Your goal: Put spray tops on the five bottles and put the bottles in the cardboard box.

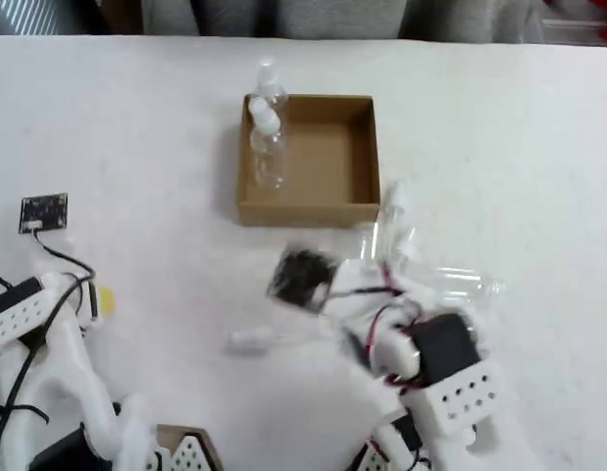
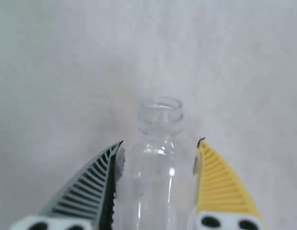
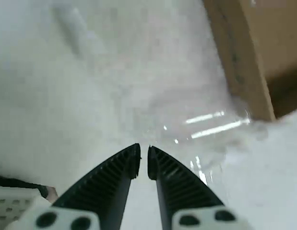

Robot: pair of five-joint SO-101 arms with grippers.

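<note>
My left claw (image 2: 160, 142) is clenching a clear plastic bottle with an open, uncapped neck (image 2: 160, 120). The grey ribbed finger (image 2: 98, 177) and the yellow ribbed finger (image 2: 218, 177) are pressing on opposite sides of its body, and its neck is sticking out past the tips over the white table (image 1: 499, 118). My right claw (image 3: 144, 146) is closing on nothing, its two black fingers sitting almost together with only a slit between them.

Out on the table I am seeing the square brown cardboard box (image 1: 308, 211) lying open-topped near the middle. One clear bottle with a white spray top (image 1: 269, 147) is resting inside it along the left wall. A second capped clear bottle (image 1: 271, 78) is sitting at the box's far left corner, apparently just inside it. More clear bottles (image 1: 450, 285) are lying blurred near the front right corner of the box, beside my right arm (image 1: 440, 373). I cannot tell how many there are. A loose white spray top (image 1: 250, 340) is lying on the table in front of the box, well apart from it.
</note>
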